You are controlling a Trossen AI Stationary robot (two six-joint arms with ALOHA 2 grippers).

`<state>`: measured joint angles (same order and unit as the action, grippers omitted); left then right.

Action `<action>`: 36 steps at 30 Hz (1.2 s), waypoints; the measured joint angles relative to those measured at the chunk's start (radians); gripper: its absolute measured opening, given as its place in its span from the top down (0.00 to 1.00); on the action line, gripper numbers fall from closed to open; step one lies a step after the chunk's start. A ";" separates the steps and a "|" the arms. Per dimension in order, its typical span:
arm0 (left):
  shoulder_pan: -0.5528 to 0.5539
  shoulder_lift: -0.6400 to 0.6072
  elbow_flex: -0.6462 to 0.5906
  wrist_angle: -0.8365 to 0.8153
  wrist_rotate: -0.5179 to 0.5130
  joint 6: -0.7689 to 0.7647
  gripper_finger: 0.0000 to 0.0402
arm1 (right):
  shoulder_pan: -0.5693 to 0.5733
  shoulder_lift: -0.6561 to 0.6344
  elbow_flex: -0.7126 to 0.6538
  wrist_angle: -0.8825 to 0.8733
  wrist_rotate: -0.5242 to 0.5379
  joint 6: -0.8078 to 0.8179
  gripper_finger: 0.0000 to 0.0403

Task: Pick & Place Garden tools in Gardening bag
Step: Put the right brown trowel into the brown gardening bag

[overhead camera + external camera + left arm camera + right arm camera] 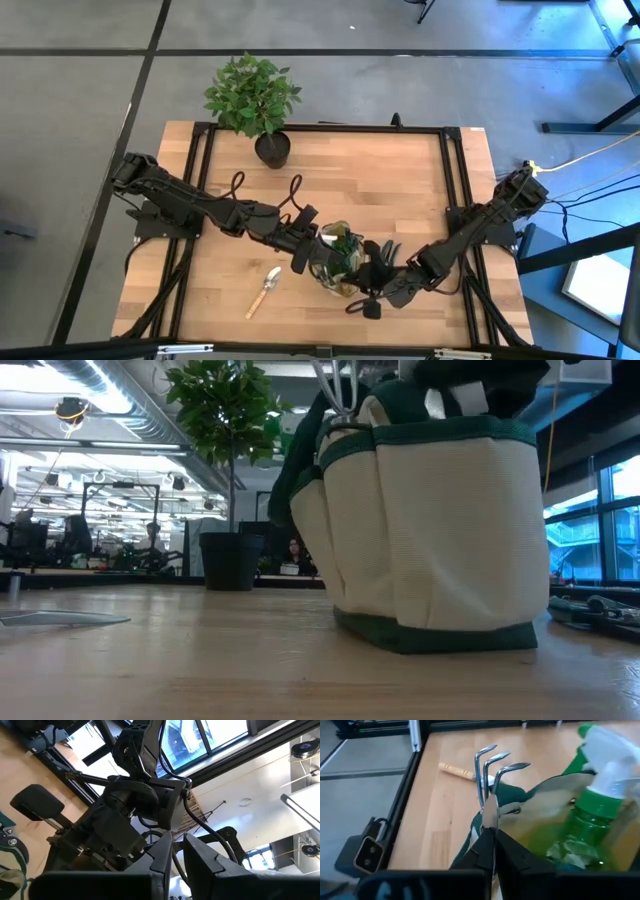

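Pinching my right gripper (492, 837) down to almost nothing right at the rim of the gardening bag (440, 530), with a flat strip of metal showing just past the fingertips. Looks like the shank of the hand fork (492, 775), whose three tines stick up out of a side pocket, though I can't swear I'm actually gripping it rather than just sitting against it. The green spray bottle (592, 810) is already standing inside the bag next to that.

My left gripper (303, 253) is on the other side of the bag, hard up against it, jaws narrowed to a thin gap, nothing visibly between them. Its camera is pointing up at my other arm, so no help there.

So my read: fork is basically stowed, and this is the settle-and-let-go bit. One trowel (266, 290) is still lying on the table (400, 190) just beyond the bag on my left arm's side, wooden handle pointing away from the bag.

Next move probably means opening the right jaws, lifting clear of the tines without snagging the fabric, then sending the left arm over for that trowel.
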<state>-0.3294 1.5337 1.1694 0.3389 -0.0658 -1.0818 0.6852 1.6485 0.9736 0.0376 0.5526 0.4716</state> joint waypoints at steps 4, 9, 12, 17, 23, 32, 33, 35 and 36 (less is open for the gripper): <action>0.000 0.000 0.000 0.000 0.000 -0.005 0.91 | -0.004 0.001 0.000 -0.008 -0.056 -0.008 0.89; 0.000 0.000 0.000 0.000 0.000 -0.005 0.91 | -0.004 0.001 0.000 0.016 -0.063 -0.021 0.77; 0.000 0.000 0.000 0.000 0.000 -0.005 0.91 | -0.004 0.001 0.000 0.028 -0.063 -0.028 0.70; 0.000 0.000 0.000 0.000 -0.003 -0.004 0.91 | -0.004 0.001 -0.001 0.041 -0.060 -0.028 0.59; -0.004 0.000 0.000 0.000 -0.008 0.002 0.91 | -0.004 -0.029 -0.001 0.041 -0.018 -0.027 0.55; -0.004 0.000 0.000 -0.002 -0.008 0.007 0.92 | -0.010 -0.079 -0.001 0.006 -0.011 -0.039 0.68; -0.004 0.000 0.000 -0.003 -0.008 0.007 0.92 | -0.010 -0.079 -0.001 0.005 -0.023 -0.040 0.70; -0.004 0.000 0.000 -0.007 -0.008 0.007 0.92 | -0.010 -0.079 -0.001 0.005 -0.030 -0.042 0.74; -0.004 0.000 0.000 -0.008 -0.008 0.009 0.92 | -0.010 -0.079 -0.001 0.000 -0.030 -0.042 0.75</action>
<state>-0.3332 1.5337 1.1694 0.3305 -0.0742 -1.0729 0.6750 1.5696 0.9726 0.0378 0.5225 0.4294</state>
